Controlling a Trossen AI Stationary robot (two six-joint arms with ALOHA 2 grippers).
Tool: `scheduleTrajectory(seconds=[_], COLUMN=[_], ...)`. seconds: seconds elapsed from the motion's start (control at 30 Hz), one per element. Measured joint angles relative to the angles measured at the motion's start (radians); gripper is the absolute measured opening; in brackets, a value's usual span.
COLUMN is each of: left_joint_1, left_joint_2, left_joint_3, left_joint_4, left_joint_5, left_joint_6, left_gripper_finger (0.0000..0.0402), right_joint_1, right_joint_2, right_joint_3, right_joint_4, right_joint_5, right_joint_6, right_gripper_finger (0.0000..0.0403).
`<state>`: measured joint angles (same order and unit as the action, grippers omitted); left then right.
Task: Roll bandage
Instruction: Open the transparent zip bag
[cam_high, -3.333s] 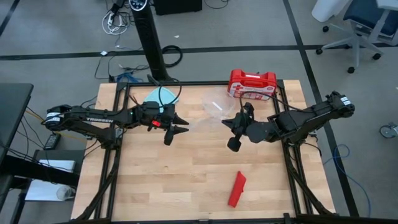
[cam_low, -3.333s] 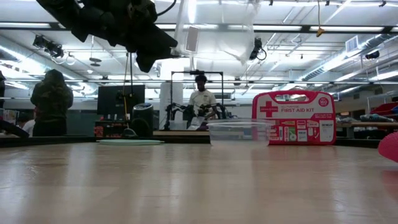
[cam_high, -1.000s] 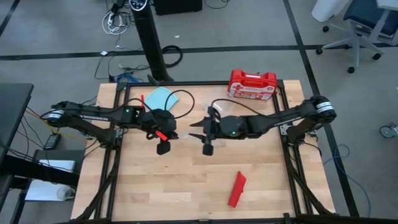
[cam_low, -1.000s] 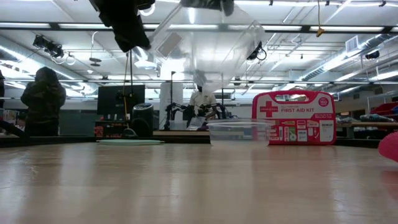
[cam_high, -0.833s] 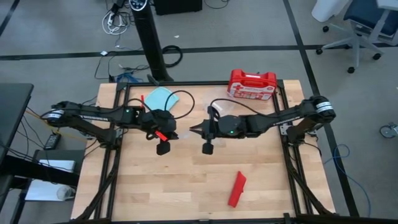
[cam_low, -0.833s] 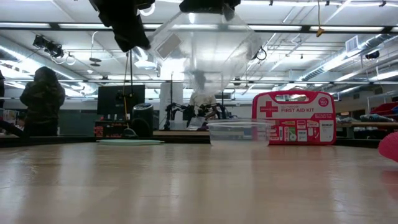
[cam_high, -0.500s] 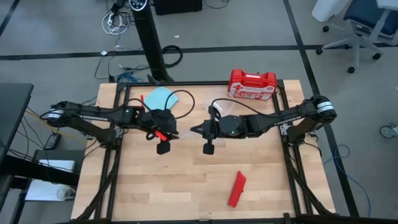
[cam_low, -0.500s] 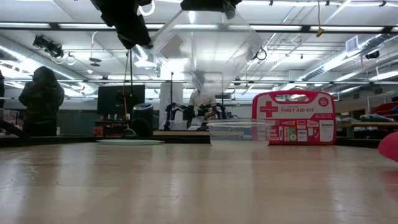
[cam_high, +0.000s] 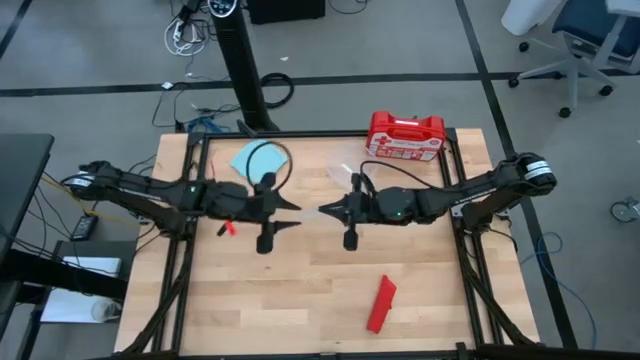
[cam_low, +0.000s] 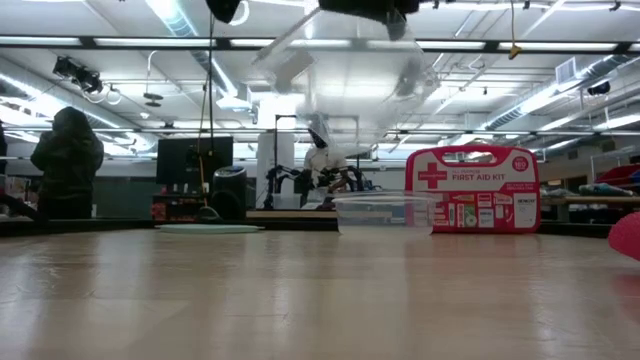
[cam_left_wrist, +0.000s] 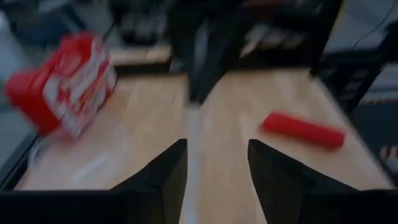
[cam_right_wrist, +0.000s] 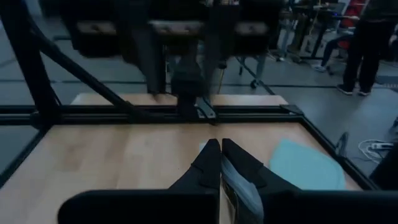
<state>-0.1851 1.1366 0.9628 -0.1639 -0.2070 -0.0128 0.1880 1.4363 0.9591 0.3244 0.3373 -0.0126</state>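
Note:
The red bandage (cam_high: 381, 303) lies flat on the wood table near its near right part, also visible in the left wrist view (cam_left_wrist: 303, 129); no gripper touches it. Above mid-table my left gripper (cam_high: 292, 214) stands open, its fingers level and pointing toward the table's right. Facing it, my right gripper (cam_high: 322, 211) is shut on a clear plastic bag (cam_low: 340, 75) that hangs in the air. The bag's edge (cam_left_wrist: 193, 124) shows ahead of my left fingers, apart from them. My right gripper pinches the clear bag's upper edge (cam_right_wrist: 231, 177) between its two shut fingers. The fingers come about level from the table's right side. The bag hangs below them, clear of the table; one layer or several, I cannot tell.
A red first-aid case (cam_high: 405, 135) stands at the far right edge, with a clear plastic tub (cam_low: 385, 212) in front of it. A teal pad (cam_high: 255, 158) lies at the far left. People stand in the room beyond the table.
My right gripper has shut on the clear bag and drawn a little toward the table's right. My left gripper has opened, let go of the bag, risen and tipped toward level. The bag now hangs from the right gripper alone. The bandage has not moved.

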Motion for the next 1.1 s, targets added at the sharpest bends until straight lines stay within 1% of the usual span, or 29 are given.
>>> scheduleTrajectory(seconds=[0.1,0.2,0.3,0.4,0.47,0.63,0.8,1.03,1.1], left_joint_1=[-0.034,-0.052,-0.053,-0.042,-0.031,-0.018,-0.017,-0.017,-0.017], left_joint_2=[0.001,0.001,0.001,0.001,0.002,0.002,0.002,0.002,0.002], left_joint_3=[-0.073,-0.163,-0.265,-0.349,-0.391,-0.437,-0.451,-0.452,-0.452], left_joint_4=[0.138,0.352,0.570,0.682,0.699,0.710,0.713,0.714,0.713], left_joint_5=[-0.060,-0.120,-0.148,-0.218,-0.251,-0.247,-0.242,-0.158,-0.150], left_joint_6=[0.035,0.064,0.085,0.080,0.057,0.009,-0.006,-0.044,-0.047], left_gripper_finger=[0.0173,0.0173,0.0173,0.0173,0.0173,0.0173,0.0173,0.0173,0.0173], right_joint_1=[-0.006,-0.007,-0.007,-0.007,-0.007,-0.006,-0.006,-0.006,-0.006], right_joint_2=[-0.026,-0.040,-0.049,-0.072,-0.087,-0.103,-0.095,-0.095,-0.094], right_joint_3=[-0.088,-0.161,-0.228,-0.284,-0.315,-0.375,-0.382,-0.381,-0.381], right_joint_4=[0.107,0.178,0.241,0.320,0.387,0.546,0.585,0.640,0.645], right_joint_5=[-0.026,-0.027,-0.027,-0.016,-0.016,-0.017,-0.024,-0.025,-0.027], right_joint_6=[0.032,0.072,0.096,0.098,0.092,0.059,0.055,0.033,0.034], right_gripper_finger=[0.0001,0.0001,0.0001,0.0001,0.0002,0.0002,0.0002,0.0002,0.0002])
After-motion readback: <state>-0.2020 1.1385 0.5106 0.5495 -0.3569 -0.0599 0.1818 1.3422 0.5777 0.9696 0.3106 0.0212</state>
